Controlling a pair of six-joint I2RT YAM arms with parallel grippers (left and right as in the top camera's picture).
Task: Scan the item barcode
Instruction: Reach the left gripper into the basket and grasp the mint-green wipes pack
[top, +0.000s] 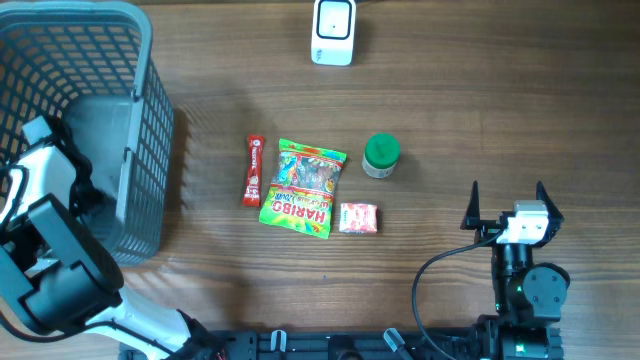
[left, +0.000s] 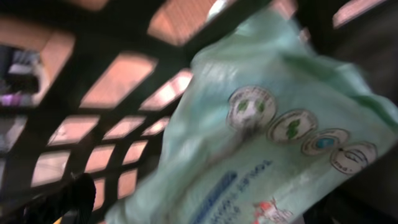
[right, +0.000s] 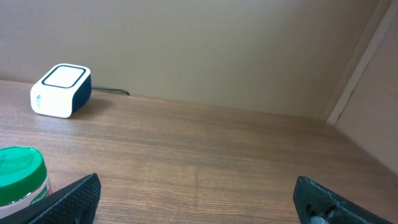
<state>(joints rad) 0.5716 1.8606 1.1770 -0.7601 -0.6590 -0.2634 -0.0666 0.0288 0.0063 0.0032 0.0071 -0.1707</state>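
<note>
I have the left end effector (top: 78, 185) down inside the grey basket (top: 140, 120), which sits at the far left corner of the surface (top: 480, 100). Its fingers are spread fully apart. My left wrist view is filled by a pale green packet (left: 267, 124) lying against the basket's mesh, close to the camera and blurred; I cannot tell whether the fingers touch it.

The right end effector (top: 506, 195) hovers near the right edge with its fingers wide apart and nothing between them.

The white scanner (top: 333, 30) stands at the middle of the far edge. Mid-surface lie a Haribo bag (top: 302, 188), a red stick packet (top: 252, 171) just to its left, a green-lidded jar (top: 381, 154) to its right, and a small pink packet (top: 359, 218) beside its near right corner.
</note>
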